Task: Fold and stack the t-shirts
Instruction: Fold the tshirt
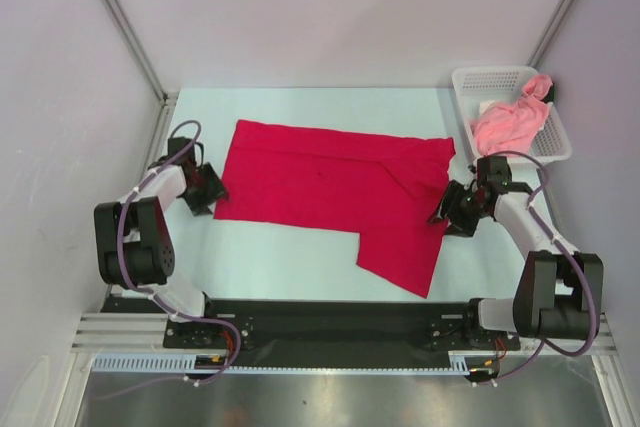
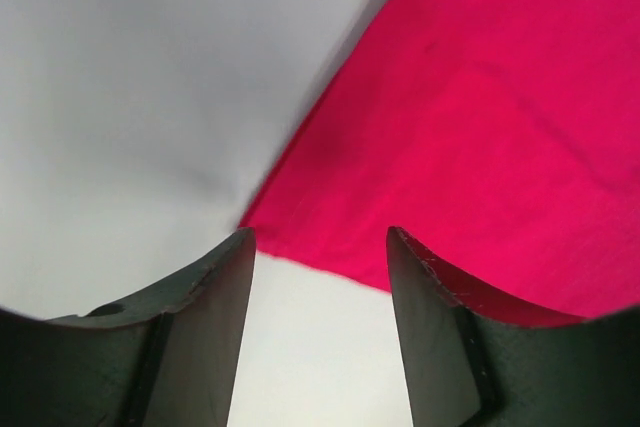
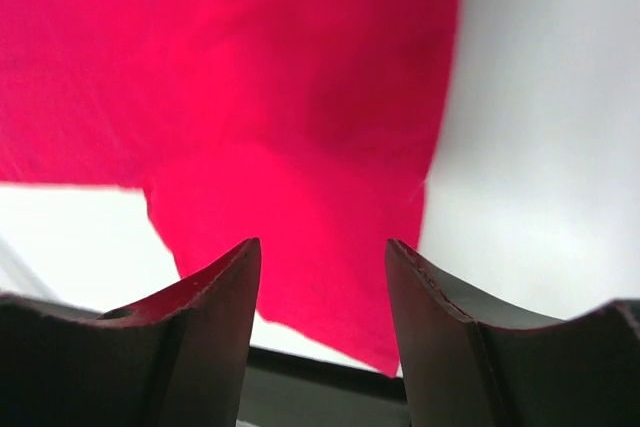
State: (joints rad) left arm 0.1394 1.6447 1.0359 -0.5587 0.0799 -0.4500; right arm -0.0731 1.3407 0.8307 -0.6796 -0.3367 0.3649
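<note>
The crimson red t-shirt point(image 1: 320, 182) lies spread flat across the middle of the table, with one flap reaching toward the front right point(image 1: 400, 257). The salmon pink t-shirt point(image 1: 510, 122) sits crumpled in the white basket. My left gripper point(image 1: 210, 197) is at the red shirt's front left corner. In the left wrist view it point(image 2: 320, 237) is open, with bare table between its fingers and the red cloth point(image 2: 480, 117) just beyond them. My right gripper point(image 1: 445, 209) is at the shirt's right edge. It point(image 3: 322, 245) is open over the red cloth point(image 3: 250, 77), gripping nothing.
The white mesh basket point(image 1: 480, 77) stands at the back right corner of the table. White walls and metal frame posts enclose the table on three sides. A black rail point(image 1: 330, 317) runs along the near edge between the arm bases.
</note>
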